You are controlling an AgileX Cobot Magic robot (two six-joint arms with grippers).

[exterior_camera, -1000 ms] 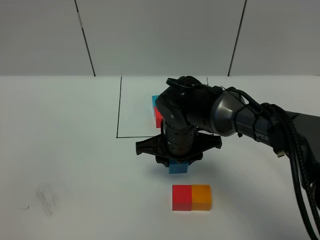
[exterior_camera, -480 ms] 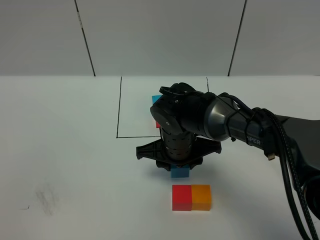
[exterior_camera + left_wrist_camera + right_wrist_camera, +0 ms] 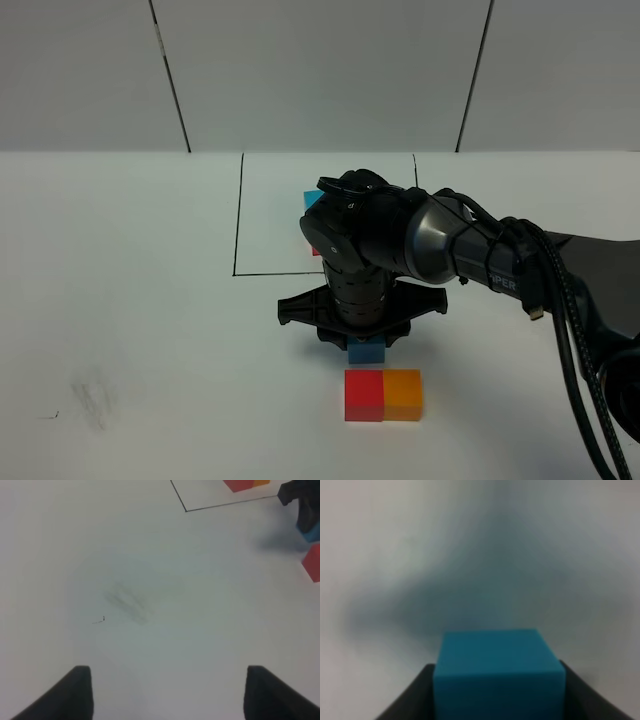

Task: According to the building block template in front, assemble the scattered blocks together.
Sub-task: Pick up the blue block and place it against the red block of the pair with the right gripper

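Right fingers (image 3: pixel 497 700) clamping blue cube (image 3: pixel 497 672)

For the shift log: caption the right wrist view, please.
Right gripper grips the light blue cube over the white table.

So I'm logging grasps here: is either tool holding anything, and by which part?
The right tool holds the blue cube by two opposite side faces. The left tool is open and holds nothing.
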